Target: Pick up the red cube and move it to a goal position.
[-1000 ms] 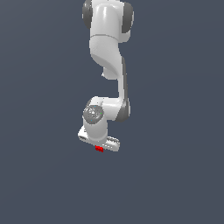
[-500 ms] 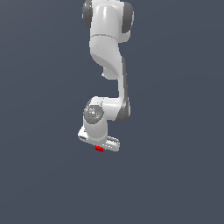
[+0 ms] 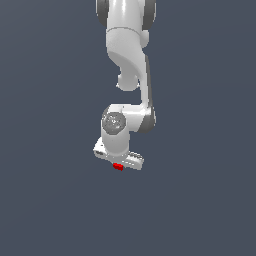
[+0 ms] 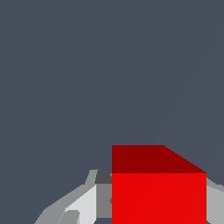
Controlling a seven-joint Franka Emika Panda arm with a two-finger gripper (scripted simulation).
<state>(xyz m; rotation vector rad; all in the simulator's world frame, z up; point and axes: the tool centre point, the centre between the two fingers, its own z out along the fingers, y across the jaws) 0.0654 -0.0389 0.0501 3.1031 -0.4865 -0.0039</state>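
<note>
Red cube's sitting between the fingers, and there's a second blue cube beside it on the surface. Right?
One thing is wrong: no blue cube shows in either view. The wrist view shows only the red cube between the gripper's fingers against a plain grey background, and the exterior view shows the same cube under the gripper, nothing beside it.

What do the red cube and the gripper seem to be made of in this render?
The red cube: flat, matte, uniform red with no texture or highlights; material is undeterminable, perhaps plastic. The gripper: smooth white and grey shell with soft shading, like moulded plastic or painted metal; its fingers look plain grey.
</note>
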